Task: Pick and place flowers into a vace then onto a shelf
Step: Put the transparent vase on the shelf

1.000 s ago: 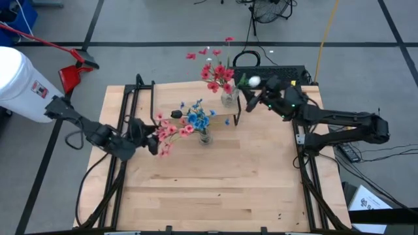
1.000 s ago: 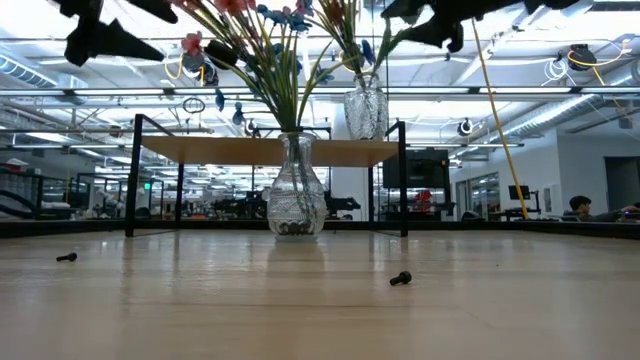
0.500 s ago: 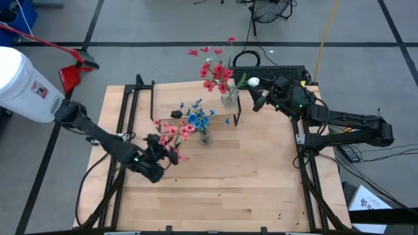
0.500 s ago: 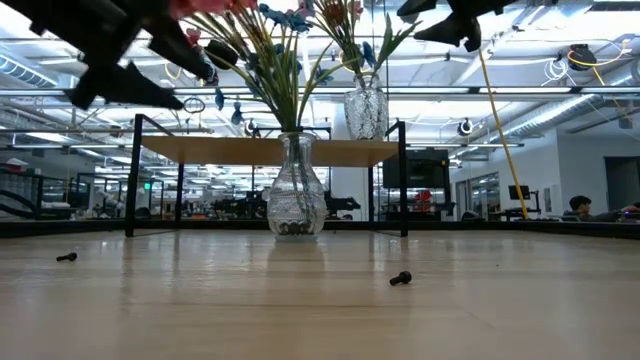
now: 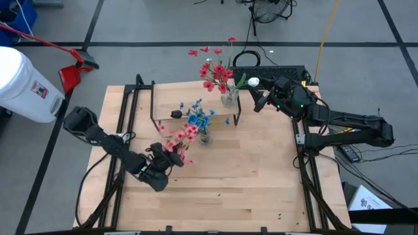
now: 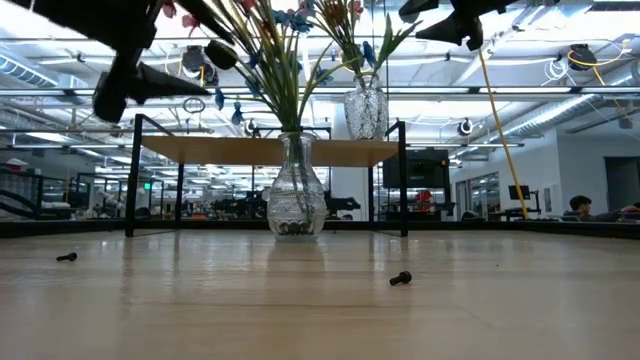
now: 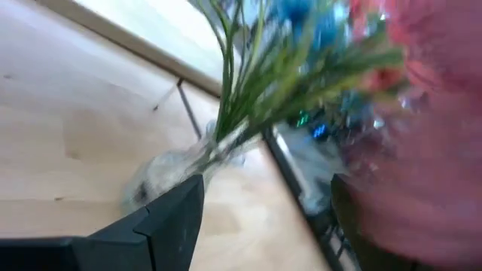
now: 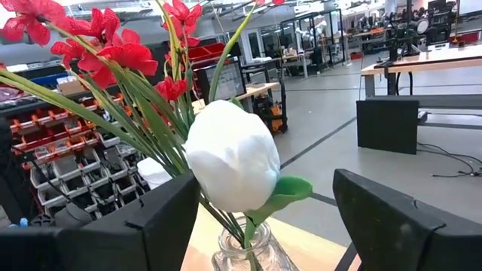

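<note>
Here the left gripper (image 5: 171,158) has its fingers spread by the pink-red bunch (image 5: 177,138), holding nothing; the right gripper (image 5: 257,102) likewise gapes empty.

Wooden table (image 5: 215,189) carries shelf (image 5: 176,98), vase (image 6: 296,195), loose screws (image 6: 400,279)

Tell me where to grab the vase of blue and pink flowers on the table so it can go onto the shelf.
Grip the clear vase at its narrow neck, level, from the open front side; its belly is wide and the stems fan out above.
</note>
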Controlling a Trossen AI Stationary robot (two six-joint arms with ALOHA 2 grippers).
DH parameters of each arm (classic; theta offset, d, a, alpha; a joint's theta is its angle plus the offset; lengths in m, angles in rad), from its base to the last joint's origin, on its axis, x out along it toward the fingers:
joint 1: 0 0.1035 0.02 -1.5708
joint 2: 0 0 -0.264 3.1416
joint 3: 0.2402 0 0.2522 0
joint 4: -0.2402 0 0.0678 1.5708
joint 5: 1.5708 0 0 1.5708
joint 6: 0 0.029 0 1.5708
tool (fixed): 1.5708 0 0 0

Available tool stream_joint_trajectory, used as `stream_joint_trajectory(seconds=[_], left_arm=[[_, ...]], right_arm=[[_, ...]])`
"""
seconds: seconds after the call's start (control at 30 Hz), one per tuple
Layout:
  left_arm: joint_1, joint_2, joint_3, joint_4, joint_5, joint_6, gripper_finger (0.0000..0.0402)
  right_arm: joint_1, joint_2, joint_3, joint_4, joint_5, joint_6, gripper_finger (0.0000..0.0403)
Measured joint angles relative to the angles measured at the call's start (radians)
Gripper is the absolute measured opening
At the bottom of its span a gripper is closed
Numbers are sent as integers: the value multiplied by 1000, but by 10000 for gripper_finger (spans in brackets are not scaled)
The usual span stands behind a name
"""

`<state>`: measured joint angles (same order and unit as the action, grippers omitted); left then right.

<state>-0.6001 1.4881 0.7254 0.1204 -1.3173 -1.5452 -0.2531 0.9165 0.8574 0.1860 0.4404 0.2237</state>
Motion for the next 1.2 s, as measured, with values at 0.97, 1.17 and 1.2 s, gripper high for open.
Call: stream_joint_trajectory(seconds=[0.97, 1.17, 1.2], left_arm=[[-357, -323, 71, 173, -196, 664, 291], [-394, -143, 71, 169, -110, 497, 291], [-388, -115, 71, 163, -98, 505, 291]], right_arm=[[13, -25, 0, -42, -132, 63, 293], [13, -22, 0, -52, -131, 51, 293], [13, -22, 0, -55, -131, 49, 293]])
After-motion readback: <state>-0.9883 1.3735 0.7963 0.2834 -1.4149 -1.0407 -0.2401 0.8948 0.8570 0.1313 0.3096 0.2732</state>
